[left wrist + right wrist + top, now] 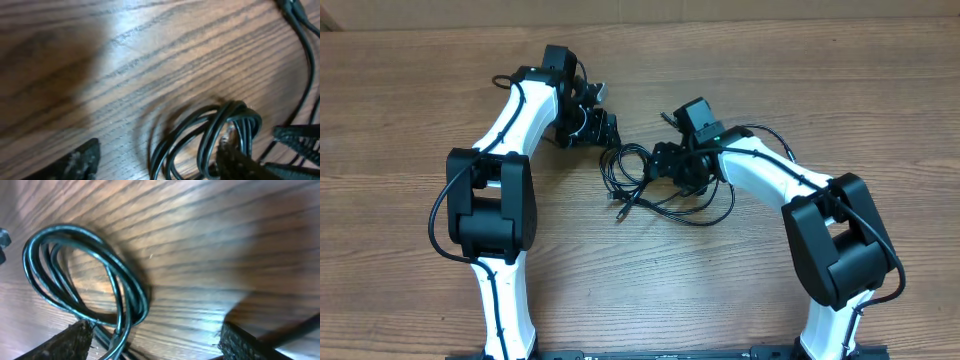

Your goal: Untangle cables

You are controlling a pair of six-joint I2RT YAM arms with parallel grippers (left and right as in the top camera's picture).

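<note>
Left gripper (609,129) is spread wide and holding nothing. It sits just left of the cables (642,190), which are bunched in loose loops mid-table (650,290). Right gripper (663,160) is spread empty too, over the bundle's right edge. Looks like the reach-in step to me. Next, each one needs to pinch a separate strand.

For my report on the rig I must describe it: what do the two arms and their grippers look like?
Both the left arm and the right arm have white rounded links and bulky black joint housings, with thin black wires along them. The left gripper and right gripper are black, with rough-textured fingers.
</note>
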